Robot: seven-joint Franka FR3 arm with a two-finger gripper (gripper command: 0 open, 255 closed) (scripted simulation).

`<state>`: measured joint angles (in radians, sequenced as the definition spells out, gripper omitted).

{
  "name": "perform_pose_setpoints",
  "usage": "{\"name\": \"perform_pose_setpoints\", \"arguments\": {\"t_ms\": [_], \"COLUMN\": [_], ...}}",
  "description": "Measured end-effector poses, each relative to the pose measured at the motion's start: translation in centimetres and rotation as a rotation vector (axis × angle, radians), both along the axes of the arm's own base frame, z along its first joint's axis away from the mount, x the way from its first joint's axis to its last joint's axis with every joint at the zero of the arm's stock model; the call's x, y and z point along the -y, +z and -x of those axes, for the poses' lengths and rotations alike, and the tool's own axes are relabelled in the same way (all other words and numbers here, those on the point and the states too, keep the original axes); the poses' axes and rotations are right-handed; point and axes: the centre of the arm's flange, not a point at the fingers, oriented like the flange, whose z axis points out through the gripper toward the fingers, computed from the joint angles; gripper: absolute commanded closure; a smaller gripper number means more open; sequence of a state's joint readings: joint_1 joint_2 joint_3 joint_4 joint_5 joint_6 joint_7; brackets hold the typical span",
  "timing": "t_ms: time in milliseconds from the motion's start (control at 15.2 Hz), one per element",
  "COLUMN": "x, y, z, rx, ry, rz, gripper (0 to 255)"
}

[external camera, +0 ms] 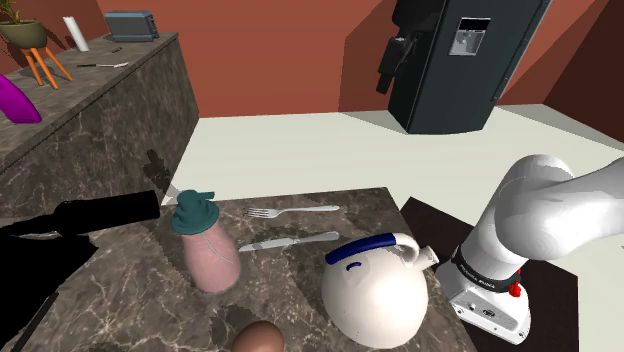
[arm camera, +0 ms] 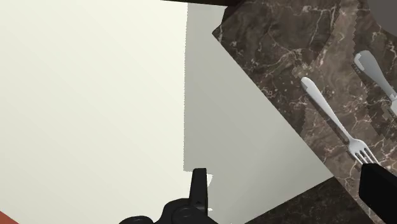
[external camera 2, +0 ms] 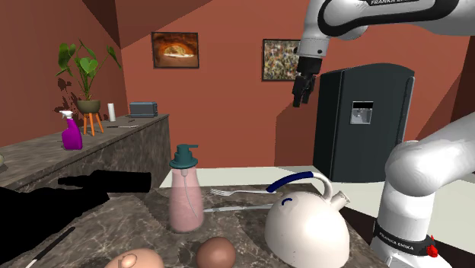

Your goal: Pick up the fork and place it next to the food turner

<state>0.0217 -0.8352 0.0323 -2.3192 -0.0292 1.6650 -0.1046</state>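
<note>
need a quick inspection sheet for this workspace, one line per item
surface: dark marbled counter
job's things: fork lies flat, untouched, beside but apart from a silver flat utensil
clutter: pink dispenser with teal pump, white kettle, brown egg-shaped thing, long black object
grippers: gripper open, high above the counter, holding nothing
cables: nothing seen
surroundings: dark fridge, red-brown walls, side counter with plant and purple spray bottle
</note>
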Motion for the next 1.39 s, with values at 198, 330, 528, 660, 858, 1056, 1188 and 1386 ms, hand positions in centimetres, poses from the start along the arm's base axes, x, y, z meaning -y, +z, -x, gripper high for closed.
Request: {"name": "perform_pose_setpoints", "arguments": {"t_ms": [198,330,528,660,858,1056,1188,1386], "x": [-0.7,-1.8,-3.6,-5.2,-7.2,-9.2,-10.8,-13.7], "y": [-0.9,-2.5,-5.6,-7.5,-10.0,-12.6,-14.7,-17.0], "z": [-0.7,-2.1,-4.2,-5.4,-7.3,-9.1,-10.1,-11.6], "rx": [-0.006,-0.014,-0.027,-0.036,-0.048,-0.062,-0.071,-0.083], "ry": [0.020,0.049,0.096,0.128,0.176,0.224,0.256,0.304], "rz": [-0.001,-0.004,-0.008,-0.011,-0.015,-0.018,-0.021,-0.025], "gripper": [0,0,0,0,0,0,0,0]}}
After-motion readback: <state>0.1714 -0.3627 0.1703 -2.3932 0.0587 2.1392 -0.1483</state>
